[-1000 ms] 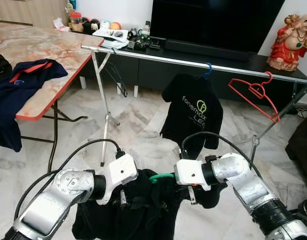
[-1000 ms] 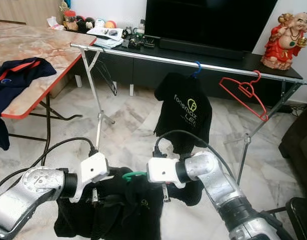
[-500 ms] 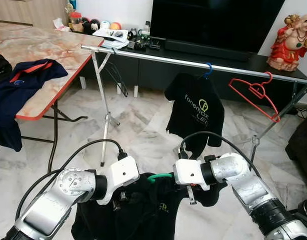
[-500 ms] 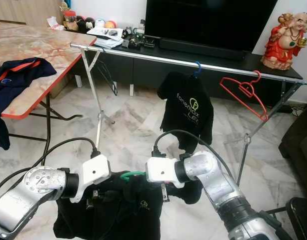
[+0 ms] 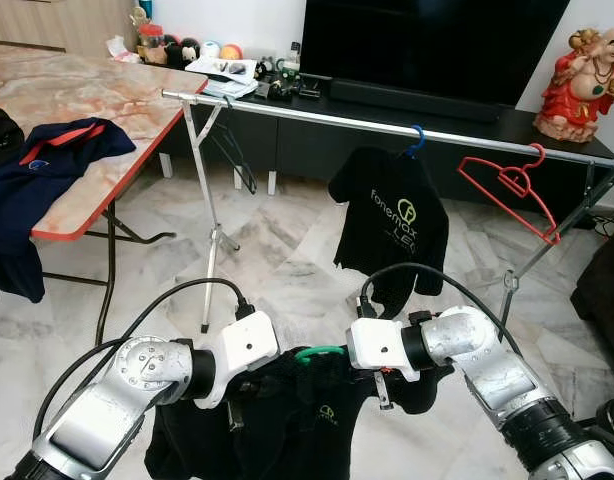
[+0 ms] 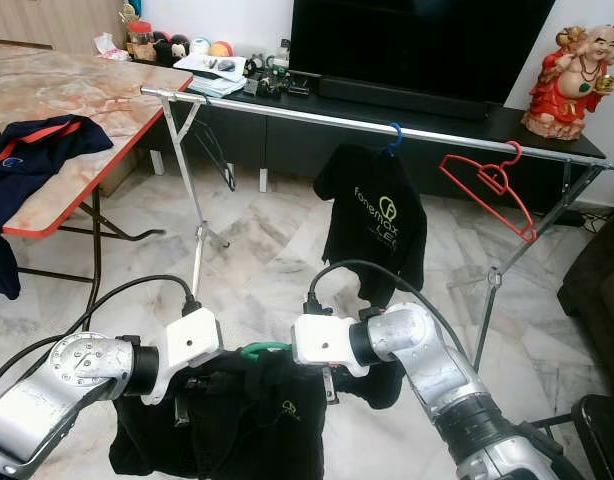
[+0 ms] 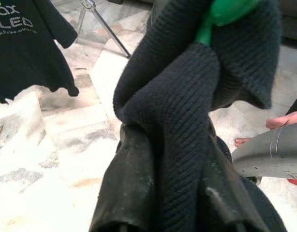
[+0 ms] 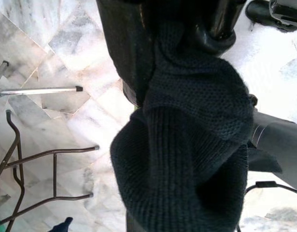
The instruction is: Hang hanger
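Black shirt (image 5: 307,430) hiding green hanger (image 5: 317,352), both pincers

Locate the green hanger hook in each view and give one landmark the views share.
Left eye view: green hanger hook low centre, between the grippers.
Right eye view: low centre-left.
Left wrist view: at the top edge.
Right wrist view: cannot make it out.
Shared landmark: the held black shirt.

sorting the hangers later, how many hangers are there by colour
green hanger, in the black shirt held between the left gripper and right gripper: 1
blue hanger on the rail: 1
red hanger on the rail: 1
total: 3
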Tool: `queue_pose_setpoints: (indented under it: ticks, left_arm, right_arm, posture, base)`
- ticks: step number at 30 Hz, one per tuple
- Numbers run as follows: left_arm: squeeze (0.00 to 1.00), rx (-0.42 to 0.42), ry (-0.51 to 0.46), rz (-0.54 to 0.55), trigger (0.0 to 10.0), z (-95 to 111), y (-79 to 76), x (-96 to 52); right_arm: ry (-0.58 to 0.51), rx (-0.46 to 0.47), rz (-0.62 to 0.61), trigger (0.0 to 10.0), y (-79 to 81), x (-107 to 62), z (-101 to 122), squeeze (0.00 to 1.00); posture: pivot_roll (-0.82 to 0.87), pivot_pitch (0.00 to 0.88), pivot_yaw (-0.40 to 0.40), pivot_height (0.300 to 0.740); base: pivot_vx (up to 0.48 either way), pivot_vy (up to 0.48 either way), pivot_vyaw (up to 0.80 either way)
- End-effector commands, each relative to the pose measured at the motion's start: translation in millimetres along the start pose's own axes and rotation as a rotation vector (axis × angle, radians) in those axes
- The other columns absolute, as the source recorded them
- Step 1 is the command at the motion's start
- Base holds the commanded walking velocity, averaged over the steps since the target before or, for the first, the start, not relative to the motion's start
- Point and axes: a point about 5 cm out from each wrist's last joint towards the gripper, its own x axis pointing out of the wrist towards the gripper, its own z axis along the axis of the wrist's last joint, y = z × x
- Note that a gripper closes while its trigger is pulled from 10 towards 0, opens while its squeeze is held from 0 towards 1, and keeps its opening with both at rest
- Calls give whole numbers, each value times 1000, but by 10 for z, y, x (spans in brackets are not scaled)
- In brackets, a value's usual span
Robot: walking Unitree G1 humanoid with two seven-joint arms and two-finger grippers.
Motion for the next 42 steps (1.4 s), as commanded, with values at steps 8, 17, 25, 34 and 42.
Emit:
queue_pose_setpoints:
  ticks: [8, 17, 25, 34, 42]
  left_arm:
    - [0, 10, -4, -8, 0, 19, -4, 23]
    - [0, 4, -7, -11, 0, 13, -26, 28]
    - [0, 7, 23, -4, 0, -47, -21, 33]
    - [0, -7, 63, 90, 0, -191, 51, -5]
    - [0, -41, 58, 120, 0, -245, 25, -25]
  right_arm:
    - [-18, -29, -35, 10000, -52, -21, 76, 0]
    - [-17, -17, 6, 10000, -22, -50, 73, 1000]
    - [11, -12, 152, 10000, 103, -156, 57, 1000]
    - [145, -16, 52, 10000, -29, -524, -59, 1000]
    - [168, 25, -123, 10000, -117, -754, -140, 98]
  posture:
    - [129, 61, -117, 740]
    - [126, 61, -120, 740]
    - [123, 62, -120, 740]
    - [108, 61, -123, 740]
    - [95, 61, -119, 740]
  base:
    - [0, 0, 0]
    - [0, 0, 0]
    - [0, 0, 0]
    - [0, 0, 0]
    - [0, 0, 0]
